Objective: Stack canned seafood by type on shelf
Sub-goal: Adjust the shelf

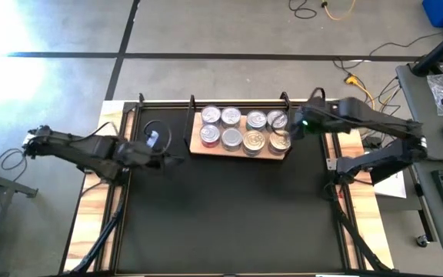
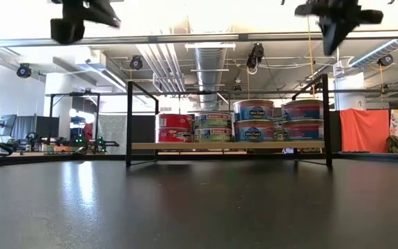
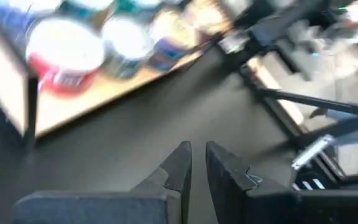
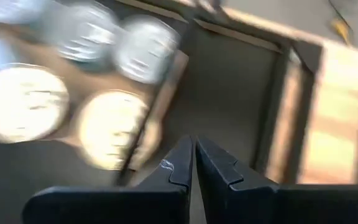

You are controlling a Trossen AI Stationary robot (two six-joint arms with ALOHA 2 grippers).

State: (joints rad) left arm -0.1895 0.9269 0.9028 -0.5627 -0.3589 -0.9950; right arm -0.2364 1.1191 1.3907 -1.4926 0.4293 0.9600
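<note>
All the canned seafood (image 1: 244, 129) stood stacked on the shelf (image 1: 241, 151) at the mat's far edge (none left loose), so the stacking looked finished. The left gripper (image 3: 196, 163) and right gripper (image 4: 193, 157) hung closed and empty; next was probably only pulling both arms clear.

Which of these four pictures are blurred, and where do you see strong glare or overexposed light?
Both wrist views are blurred: the cans smear in the left wrist view, and the gold tops smear in the right wrist view. The high view is sharp, with a white glare patch on the floor at upper left. The low view shows a washed-out ceiling and sheen on the black mat.
</note>
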